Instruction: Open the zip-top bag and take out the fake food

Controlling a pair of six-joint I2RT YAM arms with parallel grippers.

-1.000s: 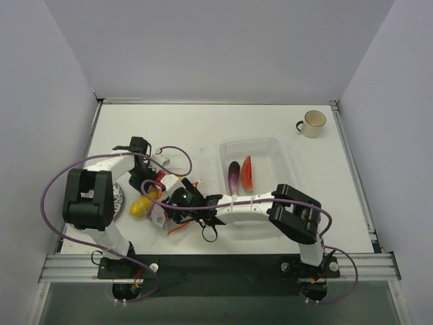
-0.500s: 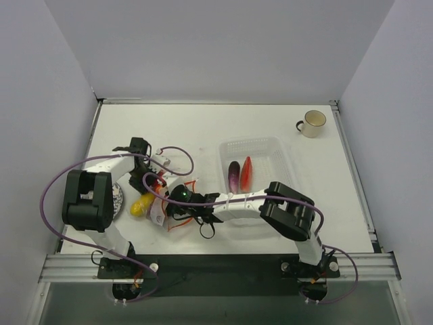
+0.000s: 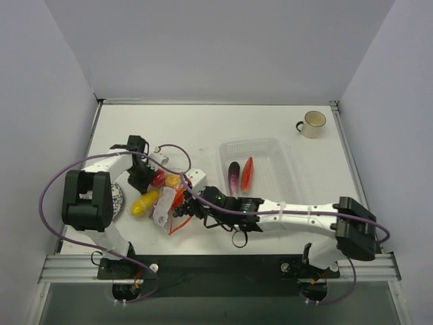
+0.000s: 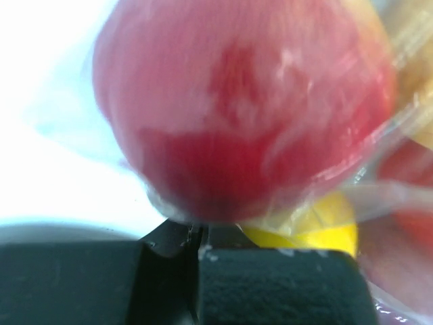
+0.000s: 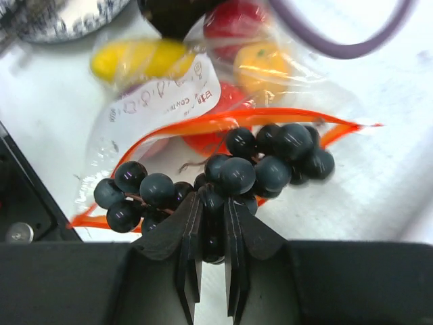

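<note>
- Top external: the zip-top bag point(image 3: 164, 203) lay on the table point(image 3: 203, 128), front left, between the left gripper point(image 3: 143, 177) and the right gripper point(image 3: 187, 208).
- Left wrist: its fingers point(image 4: 270, 284) were pinched together on bag film below a red fruit point(image 4: 243, 101).
- Right wrist: the claw clenched dark grapes point(image 5: 237, 172) at the bag's open mouth.

The top view is bright and evenly lit by diffuse overhead light. The white table point(image 3: 203, 128) carries only soft, short shadows, and focus is sharp across the frame. The left wrist view is heavily out of focus: the red round plastic fruit point(image 4: 243, 108) fills it as a smear, and the upper left corner is overexposed to white. The right wrist view is sharp on the bunch of dark glossy plastic grapes point(image 5: 230, 172), each bearing a small highlight. The clear crinkly plastic zip-top bag point(image 5: 203, 88) shows streaks of glare.
</note>
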